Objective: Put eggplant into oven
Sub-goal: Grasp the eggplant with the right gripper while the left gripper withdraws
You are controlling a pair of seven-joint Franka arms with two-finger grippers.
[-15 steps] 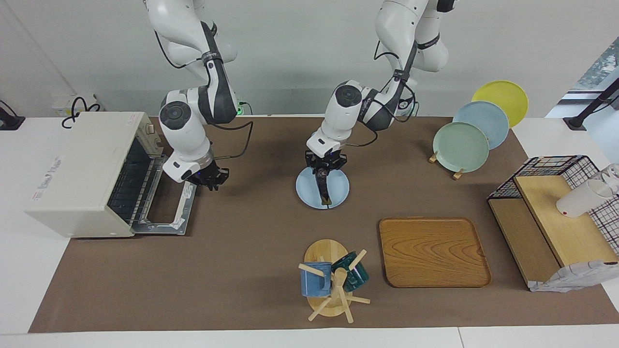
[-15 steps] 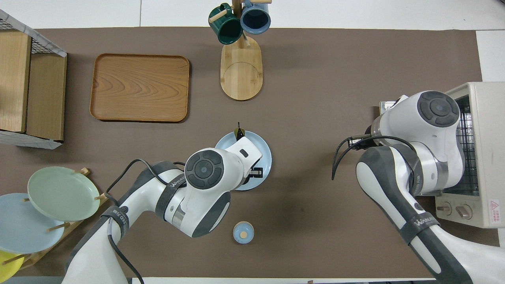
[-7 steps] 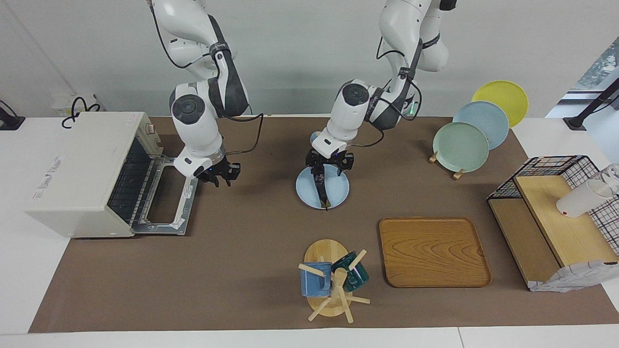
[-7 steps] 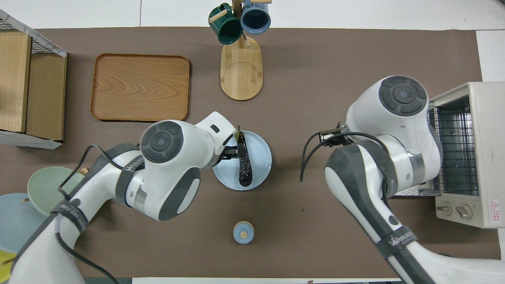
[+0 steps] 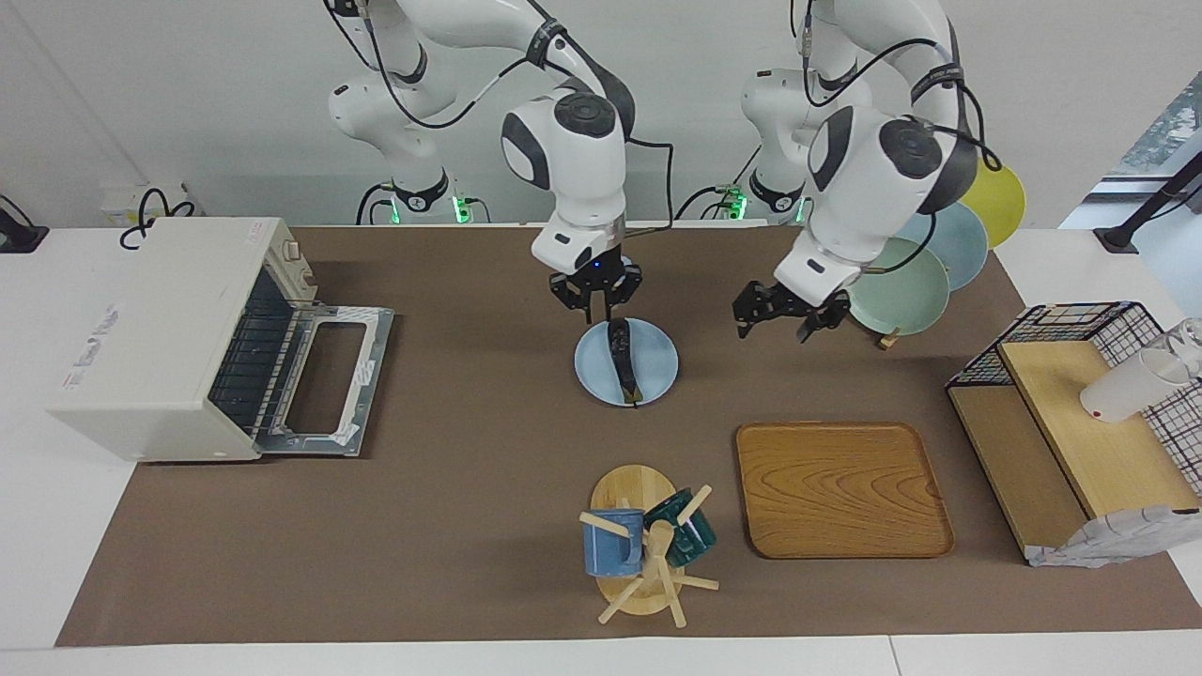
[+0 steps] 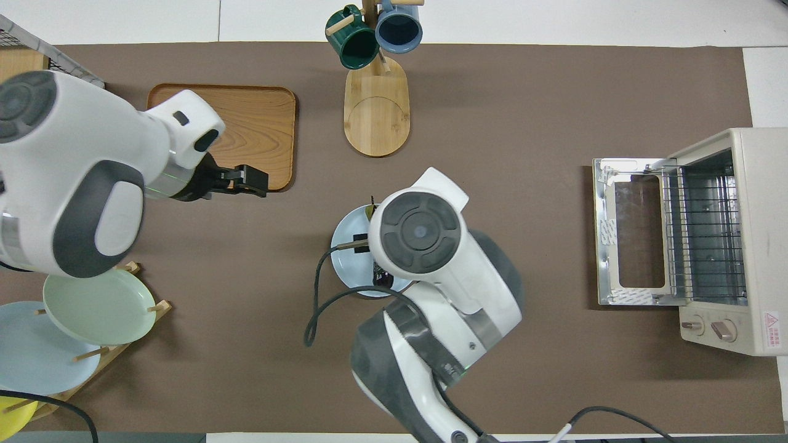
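My right gripper (image 5: 595, 293) hangs spread just above the eggplant (image 5: 621, 361) on the blue plate (image 5: 657, 361), its long axis running twelve-to-six (facing view); left gripper (image 5: 785, 314) swings away open, oven (image 5: 160, 338) at nine o'clock.

Both views are bright and evenly lit, with soft diffuse light from above and no dim corners. Shadows on the brown table mat (image 5: 451, 469) are faint and short, falling close under the oven (image 5: 160, 338), the wooden tray (image 5: 840, 488) and the mug stand (image 5: 639, 554). A mild sheen shows on the white arm shells and on the oven's open door (image 6: 631, 231). Focus is sharp across both frames, without motion blur. The table edges run nearly straight, so edge distortion is slight. Daylight shows at the facing view's upper right.
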